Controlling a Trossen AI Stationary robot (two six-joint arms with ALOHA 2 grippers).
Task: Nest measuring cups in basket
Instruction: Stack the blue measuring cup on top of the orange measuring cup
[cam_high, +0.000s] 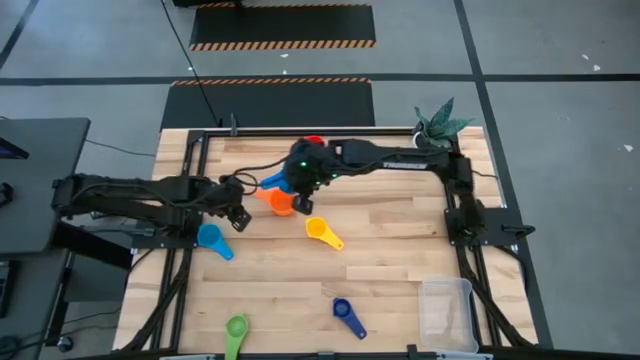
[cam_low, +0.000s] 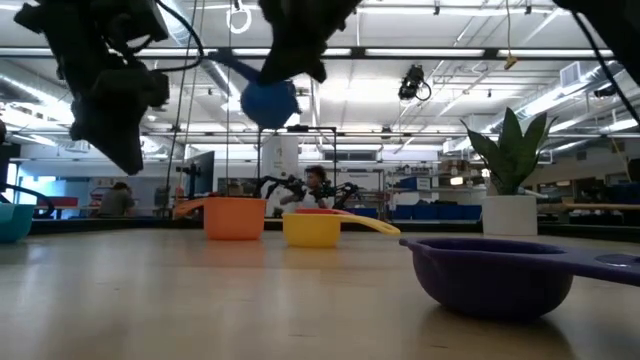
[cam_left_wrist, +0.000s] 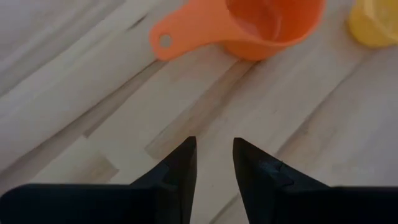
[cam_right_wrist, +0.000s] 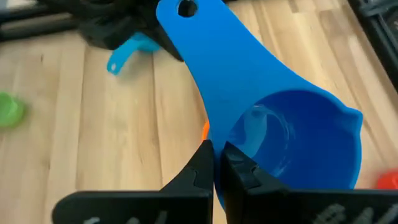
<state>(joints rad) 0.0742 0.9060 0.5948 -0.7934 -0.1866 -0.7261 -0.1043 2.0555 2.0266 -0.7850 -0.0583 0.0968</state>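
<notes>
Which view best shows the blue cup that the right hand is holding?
The right wrist view: the blue cup fills it, bowl and handle clear, the right hand shut on its rim. The low view shows it hanging above the table. The high view shows only a sliver. The left wrist view misses it.

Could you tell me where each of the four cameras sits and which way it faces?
High view: overhead, looking straight down on the table; both arms show.
Low view: at tabletop height, looking level across into the room; arms hang from above.
Left wrist view: on the left arm, looking down past the left claw at the orange cup.
Right wrist view: on the right arm, looking down past the right claw, shut on the blue cup.
Shared: the orange cup appears in high, low and left wrist views.
</notes>
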